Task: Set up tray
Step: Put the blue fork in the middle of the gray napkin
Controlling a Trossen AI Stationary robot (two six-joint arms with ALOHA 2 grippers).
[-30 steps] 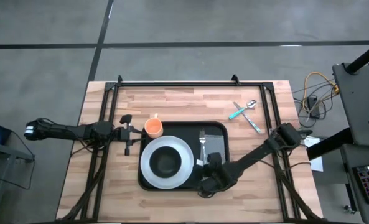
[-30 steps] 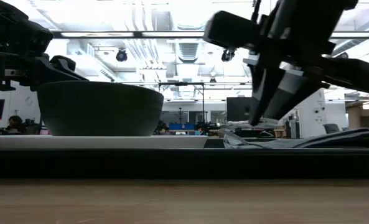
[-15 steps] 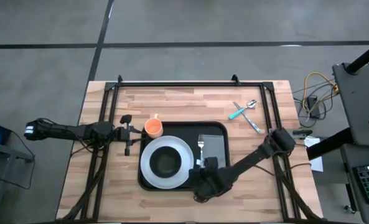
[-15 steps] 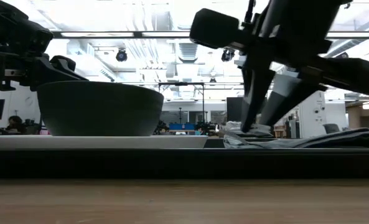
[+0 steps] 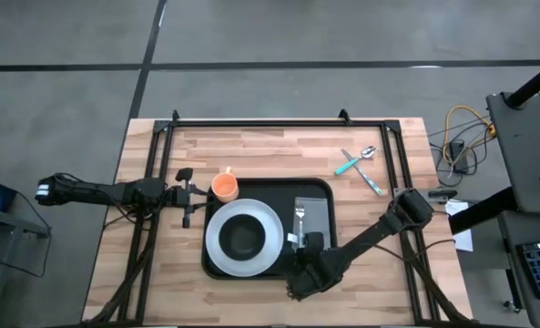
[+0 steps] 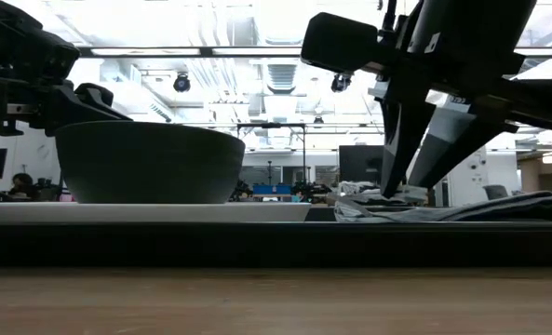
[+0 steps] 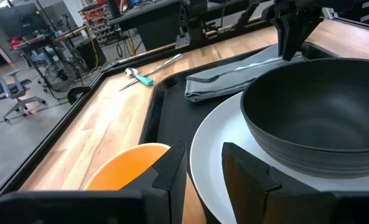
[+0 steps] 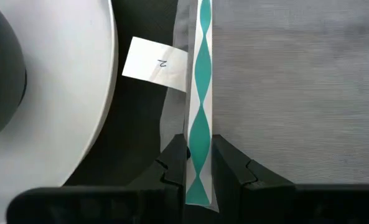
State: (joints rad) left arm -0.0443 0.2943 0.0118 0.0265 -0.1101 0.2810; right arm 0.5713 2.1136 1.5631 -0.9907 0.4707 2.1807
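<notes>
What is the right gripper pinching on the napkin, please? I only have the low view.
Observer: The right gripper is shut on a fork with a teal-and-white handle, which lies along the grey napkin.
Operator: Thank you. Is any cutlery off the tray?
Observer: Yes, two more pieces of cutlery lie crossed on the table, beyond the far right corner of the tray.
Operator: And where is the left gripper?
Observer: The left gripper waits open beside an orange cup, just off the tray's far left corner.
</notes>
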